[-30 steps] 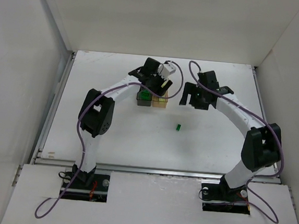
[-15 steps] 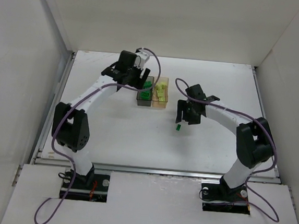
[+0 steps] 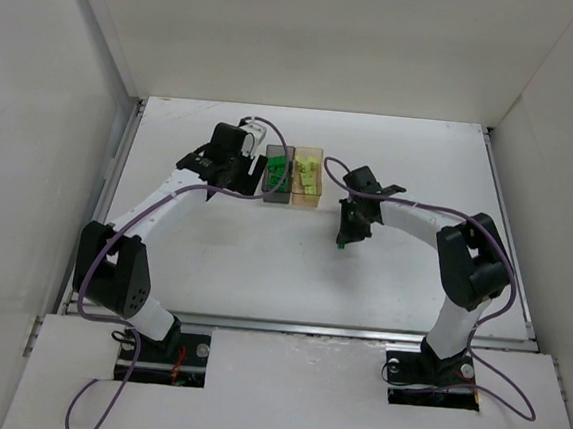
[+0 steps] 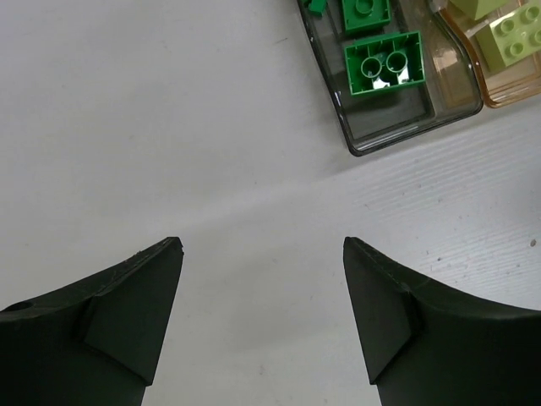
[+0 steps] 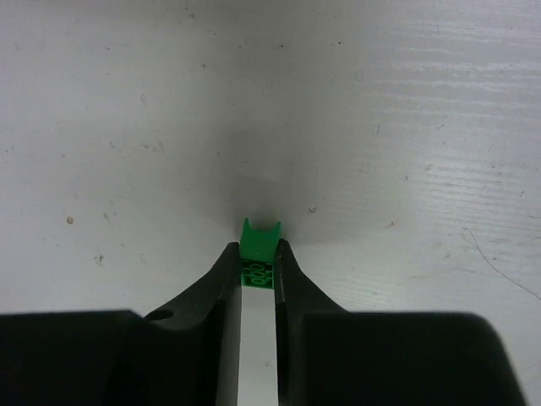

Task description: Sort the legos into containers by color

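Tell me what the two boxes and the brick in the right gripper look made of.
Dark box: likely clear smoky plastic, glossy; the table shows through its floor. Tan box: similar translucent amber-tinted plastic. Green brick, pinched in the right gripper: apparently hard moulded plastic, smooth, with crisp edges.

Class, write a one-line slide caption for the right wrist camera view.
Right gripper pinching a small green lego brick between its fingertips, with the white table behind.

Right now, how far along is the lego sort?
Done: green bricks sit in the grey box, yellow-green bricks in the tan box. In hand: right claw shut on the only loose green brick visible. Idle: left claw open, empty. Left: drop that brick in the grey box.
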Robot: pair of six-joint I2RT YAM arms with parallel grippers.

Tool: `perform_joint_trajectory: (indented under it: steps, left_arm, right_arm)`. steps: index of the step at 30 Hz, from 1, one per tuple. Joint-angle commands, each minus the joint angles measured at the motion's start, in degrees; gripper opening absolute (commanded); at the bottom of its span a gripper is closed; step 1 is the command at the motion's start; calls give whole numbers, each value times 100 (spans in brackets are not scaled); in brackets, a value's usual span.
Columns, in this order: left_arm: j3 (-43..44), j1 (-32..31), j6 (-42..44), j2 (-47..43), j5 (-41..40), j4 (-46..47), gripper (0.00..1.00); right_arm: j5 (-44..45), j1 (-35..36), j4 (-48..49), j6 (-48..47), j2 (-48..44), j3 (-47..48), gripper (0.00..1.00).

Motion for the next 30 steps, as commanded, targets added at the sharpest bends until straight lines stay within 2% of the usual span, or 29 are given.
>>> perform_joint_trajectory:
  steps: [1,7,9,10,11,14,15,18,19,20,23,24,26,27,29,30]
  left_arm:
    - [-30,-15,-205,-355,-63,116,74]
    - [-197,-15,-487,-408,-62,230,75]
    - [-258,-15,-574,-460,-132,230,77]
    - [-259,-15,-627,-460,-133,230,77]
    - [-259,-15,-628,-460,-220,230,78]
    - [-320,46,-628,-513,-457,291,82]
    - [-381,46,-689,-565,-519,344,82]
    - [-504,46,-689,-627,-660,397,84]
    - [-583,46,-689,-679,-712,397,84]
    - [-584,46,-689,-680,-713,397,84]
    - [-645,46,-689,-733,-713,450,84]
    - [-645,46,-689,-733,-713,450,84]
    - [-645,46,-689,-733,-713,450,86]
    - [-645,46,-689,-733,-713,450,86]
    - [-698,46,-689,-733,-660,450,86]
    - [-698,46,-689,-733,-660,450,86]
  right_arm:
    - [-50,97,-10,42,-300,471,0]
    - [-349,361,216,-354,-680,1861,0]
    - [-350,361,481,-354,-400,2605,0]
    - [-350,361,481,-354,-216,2609,0]
    - [-350,361,481,-406,-5,3114,0]
    - [-410,414,227,-407,961,4212,0]
    - [-463,414,174,-407,1372,4453,0]
    - [-815,414,174,-407,1823,5120,1]
    - [-894,414,252,-407,2034,5227,5]
    - [-1016,475,253,-407,2114,5324,18]
    - [-1070,476,253,-407,2378,5667,42]
    - [-1070,476,183,-407,2378,5738,62]
    - [-1009,476,130,-407,2378,5791,78]
    - [-922,476,130,-407,2274,5791,93]
    - [-851,476,130,-407,1968,5633,100]
    - [-790,476,130,-476,1844,5633,100]
